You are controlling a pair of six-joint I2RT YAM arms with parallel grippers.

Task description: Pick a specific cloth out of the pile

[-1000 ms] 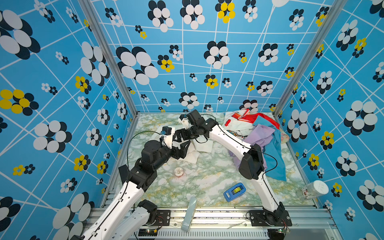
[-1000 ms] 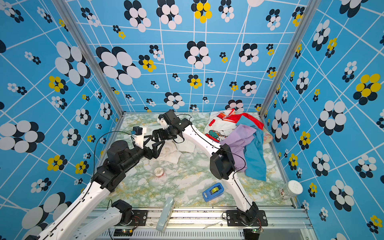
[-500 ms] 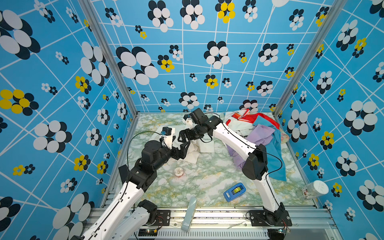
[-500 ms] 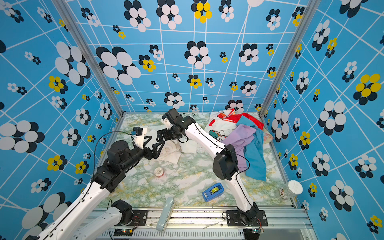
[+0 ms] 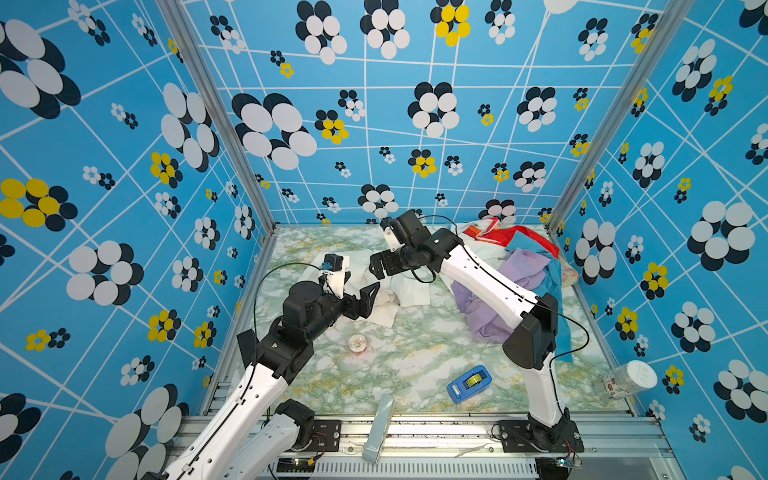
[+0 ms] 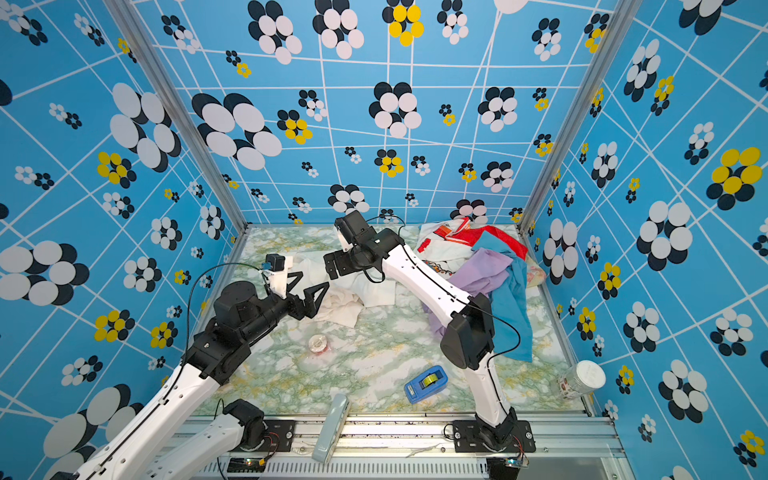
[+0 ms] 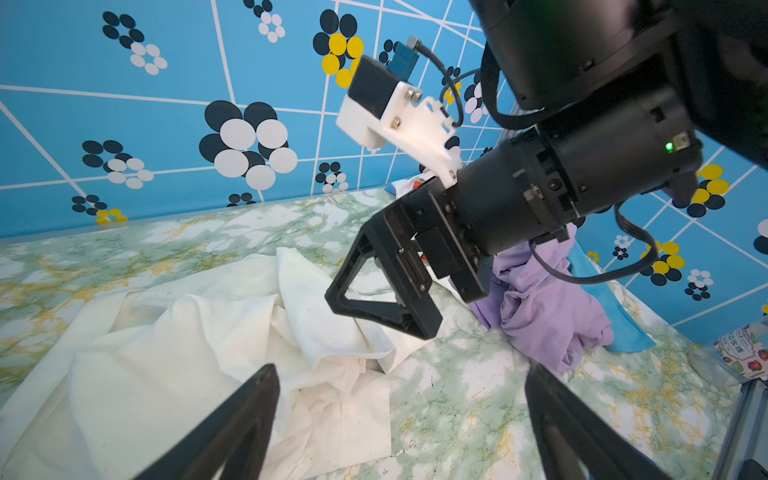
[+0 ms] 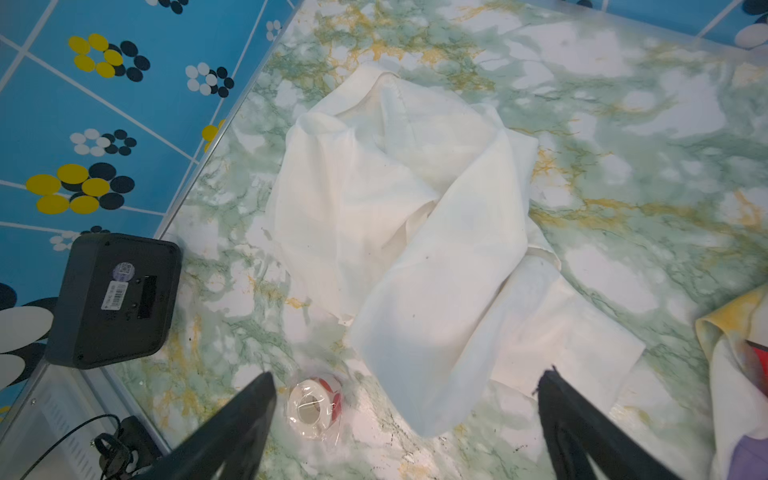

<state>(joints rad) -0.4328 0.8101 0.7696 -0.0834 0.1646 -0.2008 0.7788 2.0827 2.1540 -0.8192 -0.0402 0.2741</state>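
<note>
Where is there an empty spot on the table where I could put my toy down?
There are two bare patches of marble tabletop. One is the front middle, between the small wrapped roll, the blue tape dispenser and the cream cloth. The other is the far left corner behind that cloth. The right side is crowded, where the pile lies.

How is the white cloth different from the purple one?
The white cloth is plain cream; the purple cloth is lilac. The white cloth lies alone on the table, while the purple cloth sits in the pile. The white cloth lies low; the purple cloth looks heaped higher. Both are crumpled, and neither is held.
</note>
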